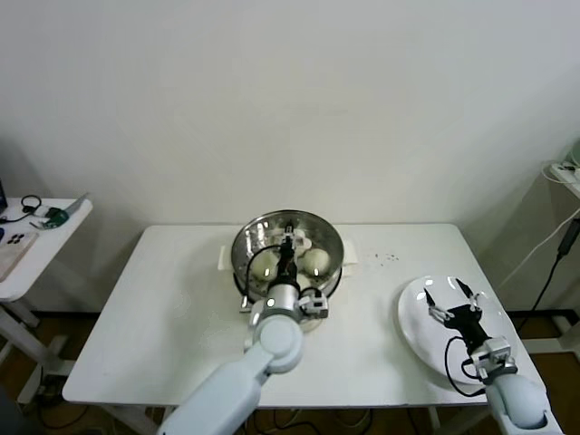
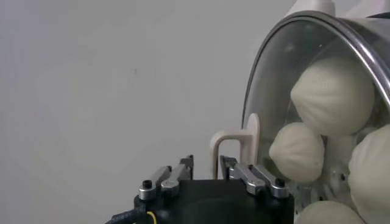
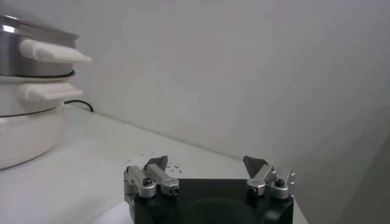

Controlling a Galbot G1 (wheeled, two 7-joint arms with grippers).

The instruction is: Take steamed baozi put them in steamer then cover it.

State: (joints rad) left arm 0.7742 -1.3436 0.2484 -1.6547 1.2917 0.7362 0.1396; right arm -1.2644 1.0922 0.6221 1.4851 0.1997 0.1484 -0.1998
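The steamer (image 1: pixel 332 237) stands on its white pot base (image 3: pixel 24 131) at the table's back middle. The clear glass cover (image 2: pixel 277 67) lies on it, and steamed baozi (image 2: pixel 332 94) show through the glass. One baozi (image 1: pixel 265 265) sits on the left and another (image 1: pixel 315 260) on the right. My left gripper (image 2: pixel 207 163) hovers over the cover's white bar handle (image 2: pixel 234 146). Its jaws stand slightly apart on either side of the handle, with a gap showing. My right gripper (image 1: pixel 450 294) stays open and empty over the white plate (image 1: pixel 412 322).
The white plate lies near the table's right front edge. A small side table (image 1: pixel 36 231) with loose items stands to the left. A cable (image 1: pixel 553 263) hangs at the far right. Dark crumbs (image 1: pixel 388 258) dot the table behind the plate.
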